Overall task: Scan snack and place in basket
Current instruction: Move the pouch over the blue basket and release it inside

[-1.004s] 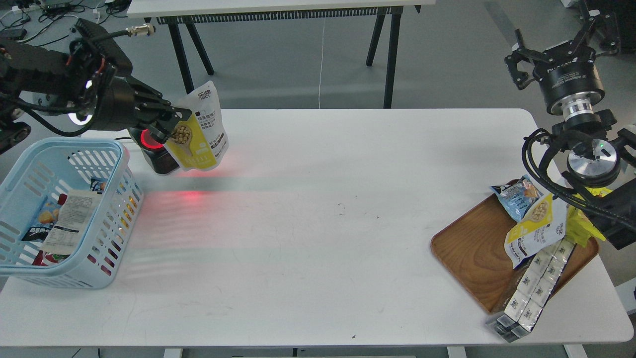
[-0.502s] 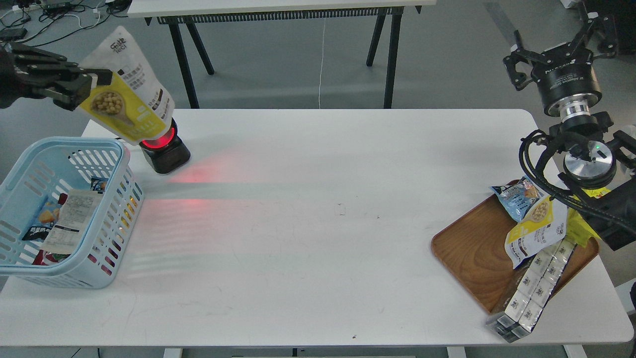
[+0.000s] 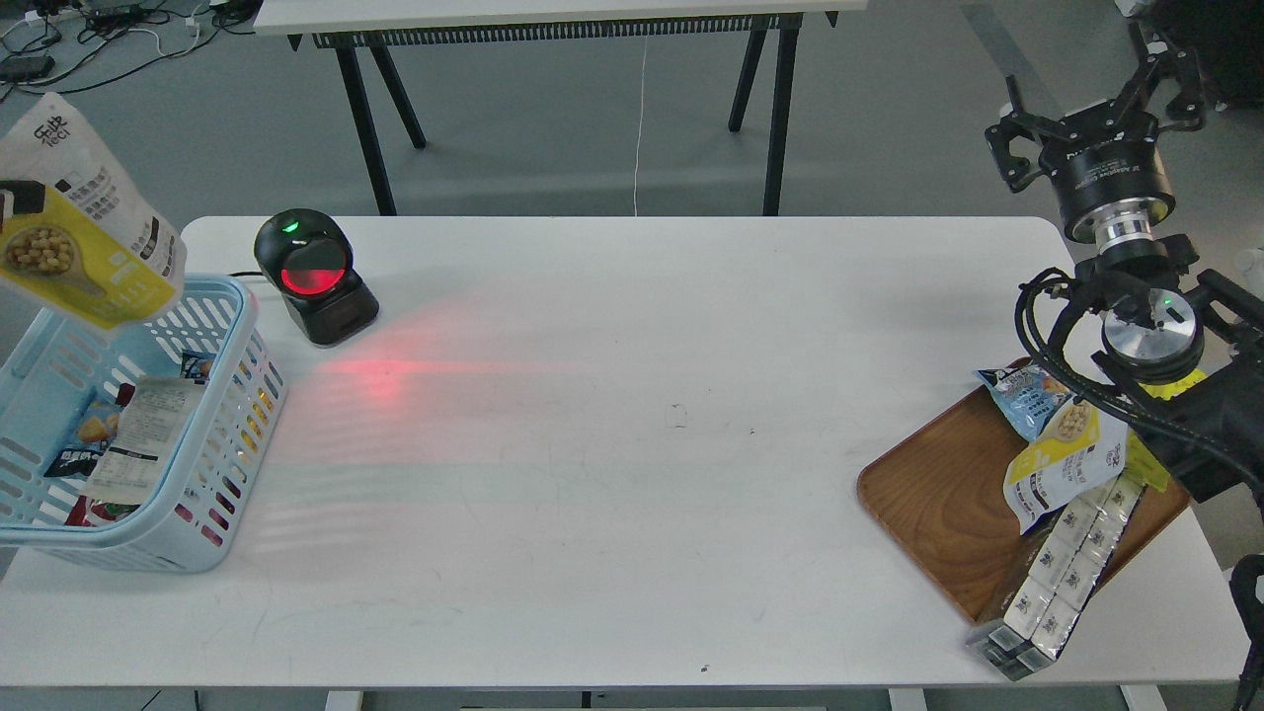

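Note:
The snack [image 3: 84, 242], a white-topped pouch with a yellow lower part and a picture of beige balls, hangs tilted in the air at the far left, above the far rim of the light-blue basket [image 3: 229, 326]. Only a black fingertip of my left gripper [image 3: 20, 197] shows at the view's edge, pressed on the pouch; the rest is out of view. A second, like pouch [image 3: 1062, 464] lies on the wooden tray [image 3: 928, 494] at the right. My right gripper [image 3: 1091, 114] is open and empty, raised beyond the table's far right corner.
A black scanner [image 3: 314, 276] with a red window stands right of the basket and casts red light on the table. The basket holds several packets. The tray also bears a light-blue packet [image 3: 1027, 395], a bright yellow packet [image 3: 1150, 459] and a long white multipack [image 3: 1057, 583].
My left gripper has carried the snack from in front of the scanner up and to the left, over the basket's far edge. My right gripper has shifted slightly left and down.

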Controlling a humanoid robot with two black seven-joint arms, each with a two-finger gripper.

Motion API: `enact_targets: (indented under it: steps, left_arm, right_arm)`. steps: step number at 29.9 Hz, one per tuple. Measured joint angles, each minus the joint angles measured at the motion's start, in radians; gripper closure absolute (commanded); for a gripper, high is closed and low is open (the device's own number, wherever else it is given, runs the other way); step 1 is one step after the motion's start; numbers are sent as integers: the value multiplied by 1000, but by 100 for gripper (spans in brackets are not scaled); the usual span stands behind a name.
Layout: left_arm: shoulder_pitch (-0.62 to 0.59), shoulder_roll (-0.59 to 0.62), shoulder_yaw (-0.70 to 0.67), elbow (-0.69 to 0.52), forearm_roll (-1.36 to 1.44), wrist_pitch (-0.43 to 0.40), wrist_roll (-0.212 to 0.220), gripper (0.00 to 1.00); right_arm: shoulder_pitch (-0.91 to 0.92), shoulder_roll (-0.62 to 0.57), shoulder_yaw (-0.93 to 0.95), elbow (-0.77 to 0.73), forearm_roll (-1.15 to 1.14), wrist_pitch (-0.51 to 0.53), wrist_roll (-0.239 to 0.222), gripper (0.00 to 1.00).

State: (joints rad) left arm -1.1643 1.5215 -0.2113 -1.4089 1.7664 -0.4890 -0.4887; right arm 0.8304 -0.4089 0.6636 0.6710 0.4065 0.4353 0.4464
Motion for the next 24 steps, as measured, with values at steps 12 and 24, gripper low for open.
enact_targets:
  steps: [12,24]
  left_arm:
    - [0,27,83,9,-65,0,0,100]
    - [0,15,83,4,-79,0,0,68]
  right_arm:
    - [3,1,0,-1,0,0,0,1]
    - [7,1,-1,-1,0,0,0,1]
